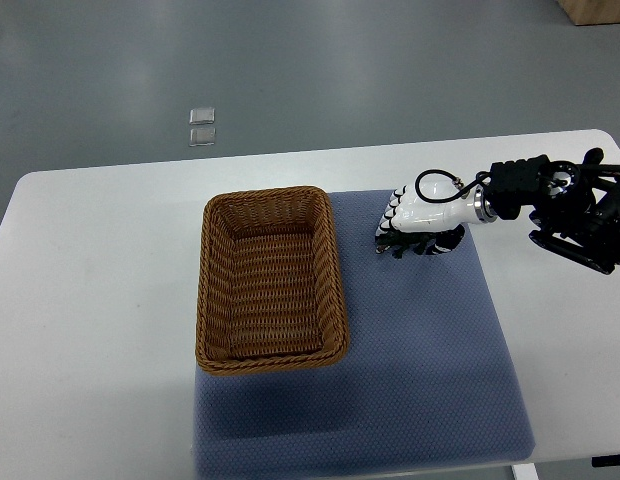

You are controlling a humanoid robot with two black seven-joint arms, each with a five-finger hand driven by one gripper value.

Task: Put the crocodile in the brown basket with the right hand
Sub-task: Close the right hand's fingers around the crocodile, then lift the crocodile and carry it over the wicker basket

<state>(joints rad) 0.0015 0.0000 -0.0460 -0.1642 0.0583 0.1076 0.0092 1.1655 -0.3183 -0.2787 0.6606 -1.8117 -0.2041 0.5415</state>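
On the blue mat (420,350), just right of the brown basket (271,281), the right hand (415,222) is seen lowered with its white palm turned down and its dark-tipped fingers (392,208) curled over something small and dark beneath it. That object is judged to be the crocodile (422,246), though only dark edges are shown under the palm, so its shape cannot be confirmed. Whether the fingers are already closed firmly on it, or merely cupped above it, cannot be told from this view. Nothing is seen inside the basket, which is set partly on the mat and partly on the white desk (90,300). The task is judged to be at the grasp stage: the reach is done, while lifting, carrying leftward over the rim and releasing are left. No left hand is shown
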